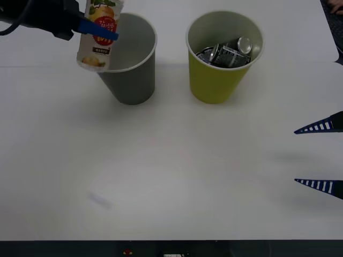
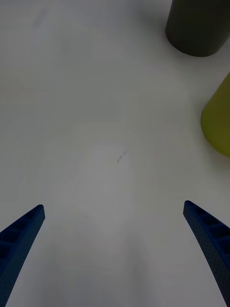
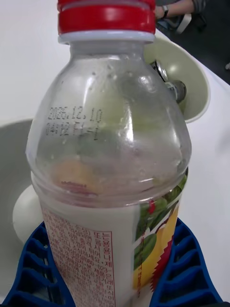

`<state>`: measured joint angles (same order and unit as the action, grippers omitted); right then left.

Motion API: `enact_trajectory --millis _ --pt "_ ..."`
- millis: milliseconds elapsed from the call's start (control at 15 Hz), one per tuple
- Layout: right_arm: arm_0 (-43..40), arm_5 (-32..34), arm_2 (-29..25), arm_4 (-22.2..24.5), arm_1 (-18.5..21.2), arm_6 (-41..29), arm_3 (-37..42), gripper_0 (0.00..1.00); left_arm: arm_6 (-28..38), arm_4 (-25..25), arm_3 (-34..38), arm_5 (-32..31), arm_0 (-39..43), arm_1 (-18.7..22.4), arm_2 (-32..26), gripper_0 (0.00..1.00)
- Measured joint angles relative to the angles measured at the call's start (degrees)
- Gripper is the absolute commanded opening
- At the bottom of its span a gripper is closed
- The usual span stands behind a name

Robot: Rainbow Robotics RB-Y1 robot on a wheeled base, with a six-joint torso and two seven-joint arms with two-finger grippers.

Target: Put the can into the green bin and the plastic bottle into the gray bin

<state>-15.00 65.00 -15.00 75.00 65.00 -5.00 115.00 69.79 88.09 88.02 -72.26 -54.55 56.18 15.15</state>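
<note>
Blue-fingered left gripper [image 1: 99,31] clamped on plastic bottle [image 1: 98,33], up over gray bin [image 1: 131,64] near rim. Can [image 1: 230,52] already sitting in green bin [image 1: 221,56]. Right gripper [image 1: 319,155] spread wide, off to the side.

The plastic bottle [image 3: 110,158] is clear and shiny, with a smooth red cap [image 3: 106,19] and a glossy printed label [image 3: 96,254]. The gray bin [image 1: 130,59] and the green bin [image 1: 221,59] look dull, maybe like paper. The can [image 1: 230,52] is shiny crumpled metal, and the table [image 1: 177,176] is smooth, matt white.
</note>
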Motion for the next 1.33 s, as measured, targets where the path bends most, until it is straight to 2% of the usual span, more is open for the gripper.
enact_trajectory --millis 333,600,800,867,933,1000,1200,1333 --pt "0.0 0.0 0.0 0.0 0.0 0.0 0.0 1.0 -2.42 6.32 -11.5 2.83 -9.24 -6.27 6.14 0.0" --pt "0.0 0.0 0.0 0.0 0.0 0.0 0.0 1.0 -2.64 12.72 -13.58 9.3 -12.52 -8.04 12.09 0.0" --pt "0.0 0.0 0.0 0.0 0.0 0.0 0.0 1.0 -2.56 14.36 -13.69 10.56 -12.93 -8.11 13.14 0.01" --pt "0.0 0.0 0.0 0.0 0.0 0.0 0.0 1.0 -2.58 14.45 -13.68 10.56 -12.89 -8.11 13.15 0.39" --pt "0.0 0.0 0.0 0.0 0.0 0.0 0.0 1.0 -2.84 14.35 -13.68 10.56 -12.9 -8.11 13.15 0.94" --pt "0.0 0.0 0.0 0.0 0.0 0.0 0.0 1.0 -3.65 14.05 -13.68 10.56 -12.92 -8.11 13.15 1.0" --pt "0.0 0.0 0.0 0.0 0.0 0.0 0.0 1.0 -5.26 12.37 -13.69 9.63 -12.88 -7.89 13.13 1.0" --pt "0.0 0.0 0.0 0.0 0.0 0.0 0.0 1.0 -6.83 8.75 -13.67 9.23 -12.55 -6.67 12.94 1.0"
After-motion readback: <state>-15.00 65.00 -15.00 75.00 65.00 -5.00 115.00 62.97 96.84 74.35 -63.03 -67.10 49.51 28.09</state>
